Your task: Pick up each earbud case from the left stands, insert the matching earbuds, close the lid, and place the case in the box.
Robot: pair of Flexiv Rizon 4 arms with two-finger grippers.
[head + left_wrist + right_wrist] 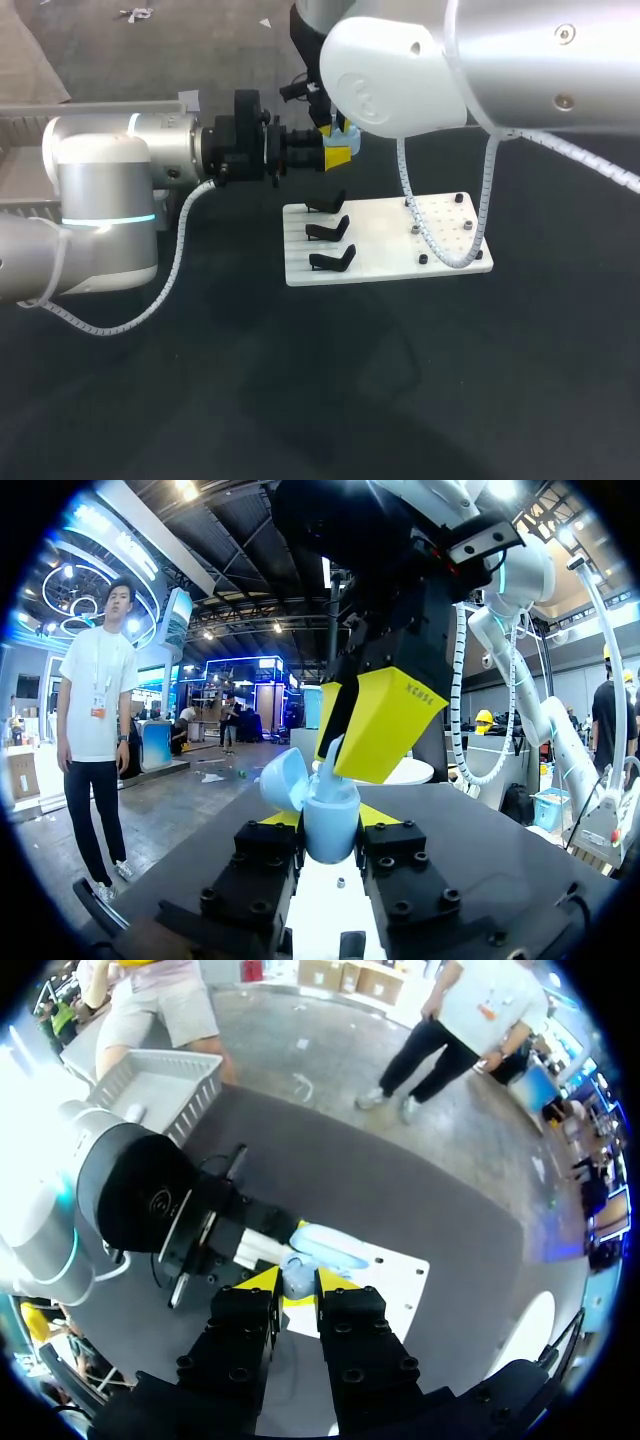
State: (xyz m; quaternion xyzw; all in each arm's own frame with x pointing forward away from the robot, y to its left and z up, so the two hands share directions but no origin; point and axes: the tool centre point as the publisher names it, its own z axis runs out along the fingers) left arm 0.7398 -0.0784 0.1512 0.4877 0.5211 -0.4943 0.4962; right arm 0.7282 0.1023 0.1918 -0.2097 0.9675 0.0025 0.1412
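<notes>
Three stands (328, 232) on the white board (400, 262) look bare, so this pale blue case (330, 832) may be the last. The left gripper (330, 820) has its fingers clamped on the case, lid open, above the worktop (300, 400). The right gripper (296, 1283) has its fingers pinched on what seems an earbud (325, 770) at the case's mouth. Closing and boxing are not yet done. The box (160, 1085) contents are unclear.

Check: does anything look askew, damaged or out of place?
Nothing stands out. Left jaws grip the open blue case, right jaws hold an earbud at its mouth, and the white board lies flat, its stands empty.
</notes>
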